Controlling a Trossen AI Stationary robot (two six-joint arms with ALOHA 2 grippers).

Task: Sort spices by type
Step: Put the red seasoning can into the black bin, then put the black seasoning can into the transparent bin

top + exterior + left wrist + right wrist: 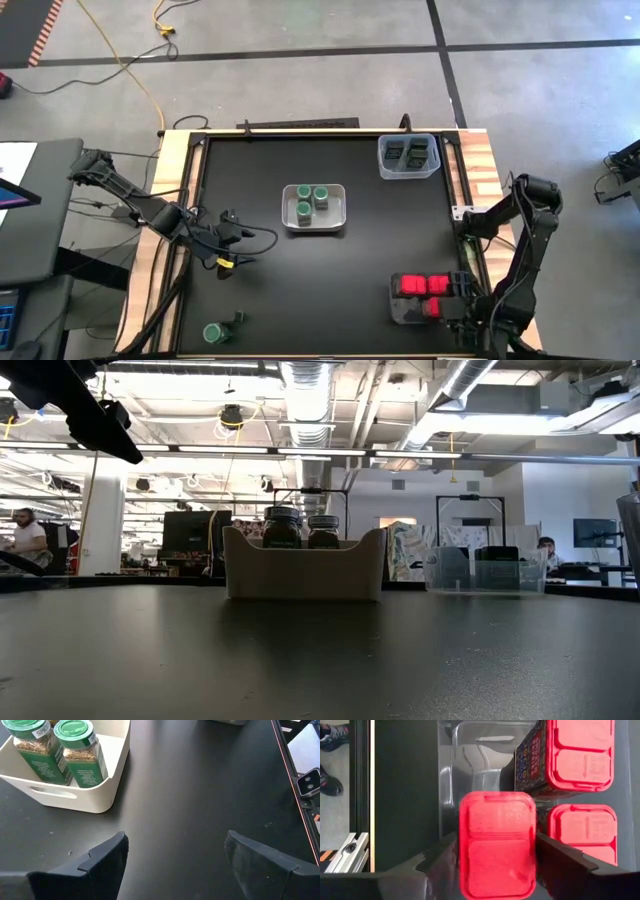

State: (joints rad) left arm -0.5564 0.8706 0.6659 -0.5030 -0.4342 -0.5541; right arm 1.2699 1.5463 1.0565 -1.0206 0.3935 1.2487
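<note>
Looks like a big open lab or industrial office space. Exposed ducts (305, 400) and pipes are running across the ceiling, strip lights are glowing, people (22, 532) are sitting at desks with monitors (595, 532), and cables (130, 60) are trailing over a taped concrete floor (300, 80).

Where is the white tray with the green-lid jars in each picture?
High view: white tray mid-table, three jars inside.
Low view: tray centre, jars poking above its rim.
Left wrist view: tray at upper left, beyond the open left gripper.
Right wrist view: not in it.
Shared landmark: green-lid jars.
</note>
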